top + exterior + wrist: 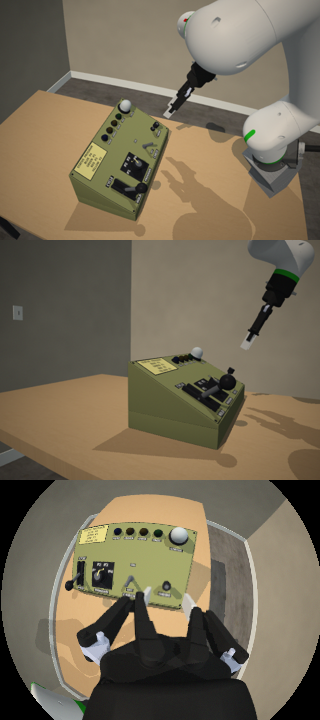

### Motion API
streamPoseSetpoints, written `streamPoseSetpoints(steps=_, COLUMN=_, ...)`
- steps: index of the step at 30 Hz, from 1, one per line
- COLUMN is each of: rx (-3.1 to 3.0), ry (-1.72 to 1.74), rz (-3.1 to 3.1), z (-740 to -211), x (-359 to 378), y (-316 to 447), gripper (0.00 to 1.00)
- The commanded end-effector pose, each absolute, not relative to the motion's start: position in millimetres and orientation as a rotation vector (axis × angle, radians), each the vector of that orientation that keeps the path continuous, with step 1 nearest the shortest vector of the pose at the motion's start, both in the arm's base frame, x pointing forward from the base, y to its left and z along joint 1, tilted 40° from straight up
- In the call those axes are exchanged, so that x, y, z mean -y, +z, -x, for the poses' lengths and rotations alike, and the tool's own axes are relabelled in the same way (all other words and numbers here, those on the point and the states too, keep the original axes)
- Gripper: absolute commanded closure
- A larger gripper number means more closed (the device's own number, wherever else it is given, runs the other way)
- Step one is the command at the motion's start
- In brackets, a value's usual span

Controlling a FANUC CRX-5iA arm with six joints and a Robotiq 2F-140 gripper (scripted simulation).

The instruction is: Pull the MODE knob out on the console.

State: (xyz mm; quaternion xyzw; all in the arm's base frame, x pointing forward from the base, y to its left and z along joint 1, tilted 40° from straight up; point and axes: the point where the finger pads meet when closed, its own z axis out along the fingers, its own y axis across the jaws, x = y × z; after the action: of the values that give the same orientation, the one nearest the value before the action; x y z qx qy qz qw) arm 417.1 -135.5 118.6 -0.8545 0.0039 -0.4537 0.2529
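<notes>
The olive console [121, 157] stands on the wooden table. The MODE knob [155, 125] is a small black knob near the panel's far right corner; it also shows in the exterior view [230, 369] and in the wrist view [164, 587]. My gripper [170, 109] hangs in the air above and beyond that corner, well clear of the console [180, 395]. In the exterior view the gripper [247, 343] points down at a slant towards the panel. In the wrist view the fingers stand partly apart with nothing between them, and frame the knob from a distance.
The panel also carries a white dome button [125, 105], a row of dark lamps [111, 127], a grey toggle [147, 145], a PROGRAM selector [136, 165] and a CYCLE/HOLD lever with a black ball [141, 187]. The arm's base [271, 165] stands at the table's right.
</notes>
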Motion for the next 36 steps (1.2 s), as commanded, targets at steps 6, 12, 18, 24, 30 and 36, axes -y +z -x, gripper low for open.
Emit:
streamPoseSetpoints(steps=6, rx=-0.011, ry=-1.234, rz=2.323, z=-417.1, x=135.7, y=118.7, gripper=0.56)
streamPoseSetpoints(steps=12, rx=-0.011, ry=-1.234, rz=2.323, z=-417.6, x=135.5, y=118.5, gripper=0.56)
streamPoseSetpoints(steps=18, rx=-0.011, ry=-1.234, rz=2.323, z=-421.1, x=133.6, y=116.4, gripper=0.56)
streamPoseSetpoints(steps=24, rx=-0.011, ry=-1.234, rz=2.323, z=-429.5, x=128.9, y=111.4, gripper=0.56)
streamPoseSetpoints(steps=30, rx=-0.011, ry=-1.234, rz=2.323, z=-437.8, x=124.4, y=106.5, gripper=0.56)
streamPoseSetpoints(steps=36, rx=-0.011, ry=-1.234, rz=2.323, z=-453.5, x=115.7, y=97.2, gripper=0.56)
